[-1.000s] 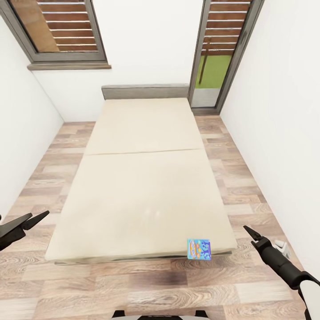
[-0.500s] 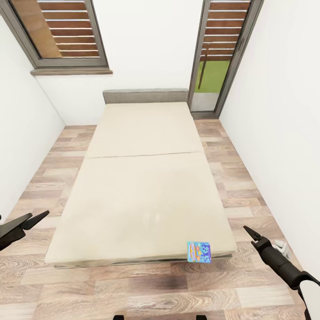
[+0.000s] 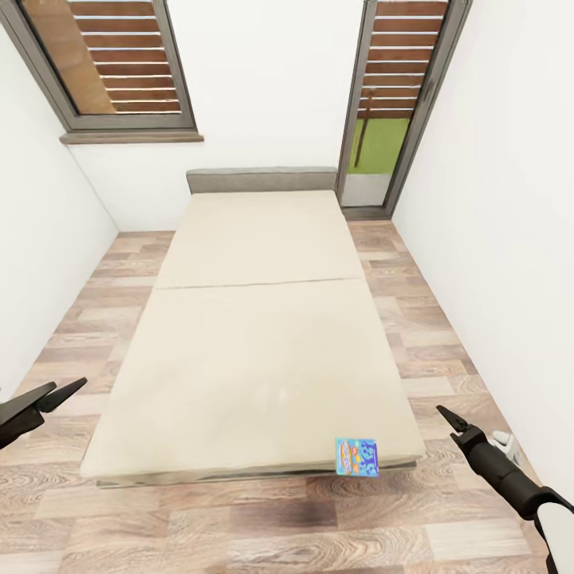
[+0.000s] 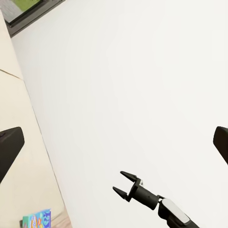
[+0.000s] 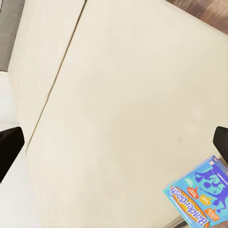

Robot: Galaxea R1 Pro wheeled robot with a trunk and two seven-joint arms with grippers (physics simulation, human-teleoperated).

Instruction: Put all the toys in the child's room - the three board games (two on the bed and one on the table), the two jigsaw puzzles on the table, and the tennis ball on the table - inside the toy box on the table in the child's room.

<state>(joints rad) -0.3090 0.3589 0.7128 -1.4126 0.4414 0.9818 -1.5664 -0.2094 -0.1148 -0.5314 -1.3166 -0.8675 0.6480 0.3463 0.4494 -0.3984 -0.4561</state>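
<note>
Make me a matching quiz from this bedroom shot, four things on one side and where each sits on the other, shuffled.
Things:
1. game box
2. left gripper
3. right gripper
4. window

Places:
A. beyond the bed's left side, over the floor
B. on the wall above the headboard's left
C. at the bed's near right corner
D. right of the bed's foot

Pairs: 1-C, 2-A, 3-D, 4-B

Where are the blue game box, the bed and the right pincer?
Game box (image 3: 356, 457), head view: middle of its blue lid.
Bed (image 3: 255, 351), head view: bare cream mattress.
Right pincer (image 3: 449, 422), head view: between its two fingertips.
</note>
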